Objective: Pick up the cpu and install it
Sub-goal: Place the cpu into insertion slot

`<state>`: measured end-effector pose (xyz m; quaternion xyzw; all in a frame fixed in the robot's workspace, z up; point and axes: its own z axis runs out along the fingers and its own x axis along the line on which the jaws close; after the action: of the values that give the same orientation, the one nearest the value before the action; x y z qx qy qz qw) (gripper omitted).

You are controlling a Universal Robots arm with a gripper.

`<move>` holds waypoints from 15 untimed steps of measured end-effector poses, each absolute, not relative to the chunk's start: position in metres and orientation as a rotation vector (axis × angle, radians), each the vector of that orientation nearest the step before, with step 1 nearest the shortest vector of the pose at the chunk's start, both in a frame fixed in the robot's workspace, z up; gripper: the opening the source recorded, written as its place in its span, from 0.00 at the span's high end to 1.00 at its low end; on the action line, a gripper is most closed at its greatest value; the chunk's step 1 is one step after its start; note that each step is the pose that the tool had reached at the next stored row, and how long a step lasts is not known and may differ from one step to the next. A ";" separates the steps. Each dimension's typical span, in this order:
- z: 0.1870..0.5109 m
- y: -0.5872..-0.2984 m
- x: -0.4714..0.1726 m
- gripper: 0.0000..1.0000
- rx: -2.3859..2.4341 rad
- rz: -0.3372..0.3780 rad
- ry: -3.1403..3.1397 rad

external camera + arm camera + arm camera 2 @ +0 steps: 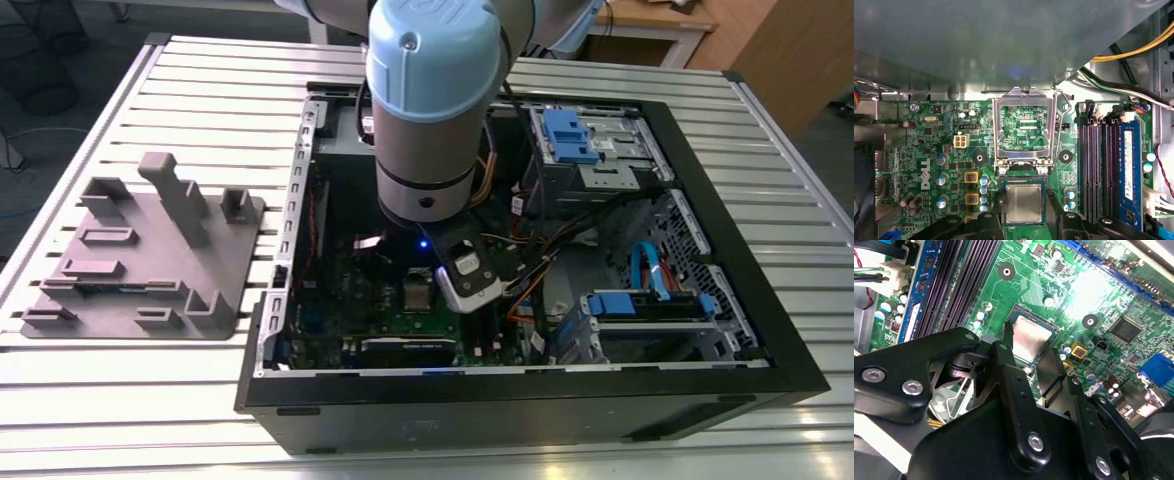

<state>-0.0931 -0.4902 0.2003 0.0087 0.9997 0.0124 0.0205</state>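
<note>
Gripper [1027, 349] clamped on the cpu [1024, 202] edges, cpu down at the motherboard [934, 150] socket, silver socket frame [998, 130] flipped up just beyond, grey tray [127, 300] beside computer case [534, 400]

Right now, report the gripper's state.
Gripper: closed on the silver chip, fingers against two opposite edges.

I see little spare room around the chip [1024, 203]: the flipped-open metal frame [1025, 127] stands just beside it, memory slots [1099, 165] run along one side, and small capacitors [984, 181] crowd the other. In the exterior view, loose cables [534, 265] and the case wall [304, 180] hem my arm [427, 100] in; overhead the way is open.
</note>
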 end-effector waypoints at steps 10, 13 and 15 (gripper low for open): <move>0.201 -0.490 -0.093 0.85 0.027 0.038 3.100; 0.201 -0.490 -0.093 0.89 0.027 0.038 3.100; 0.201 -0.490 -0.093 0.89 0.027 0.038 3.100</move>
<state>-0.0931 -0.4903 0.2011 0.0086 0.9997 0.0123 0.0204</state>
